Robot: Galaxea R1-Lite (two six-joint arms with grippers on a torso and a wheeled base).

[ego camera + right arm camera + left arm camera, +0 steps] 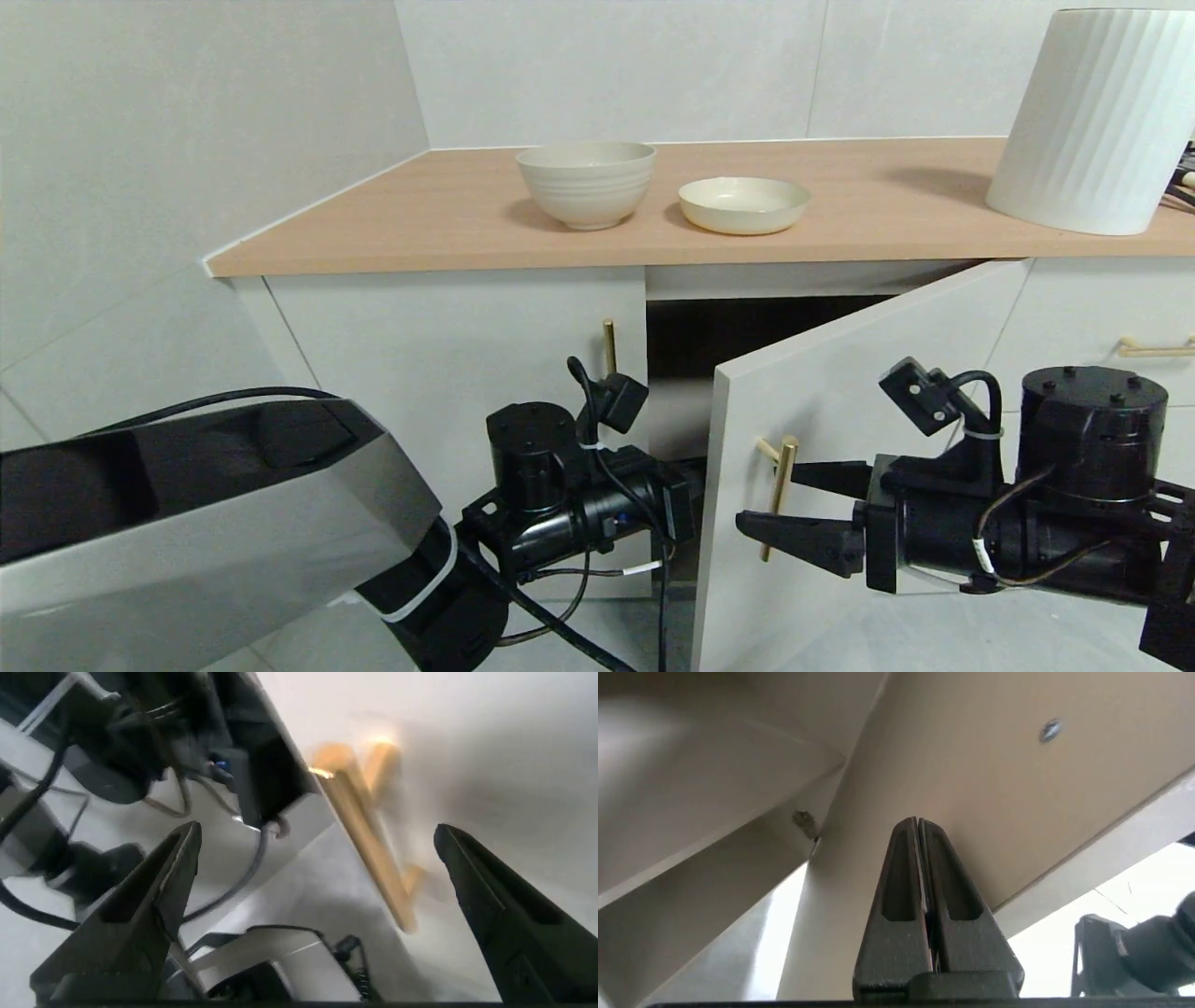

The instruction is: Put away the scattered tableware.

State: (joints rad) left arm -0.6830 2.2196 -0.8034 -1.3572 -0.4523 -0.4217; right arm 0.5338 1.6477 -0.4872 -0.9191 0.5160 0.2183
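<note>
- Head view: you have a bowl (586,183) and a shallow plate (744,204) sitting side by side, not touching, on the wooden counter (392,229). A white ribbed bin (1097,117) stands farther to the right.
- Below them the cabinet door (840,392) stands partly open, with dark cupboard space behind it.
- Your right gripper (770,497) is at the door's brass handle (784,467), spread wide with one finger on each side of the bar and holding nothing.
- Left wrist view: your left gripper (918,826) has its fingers pressed together with nothing between them. Its tip is close to a pale panel that carries a small screw (1050,731).
- Right wrist view: the brass handle lies between the two wide-apart fingers (159,905), touching neither.
</note>
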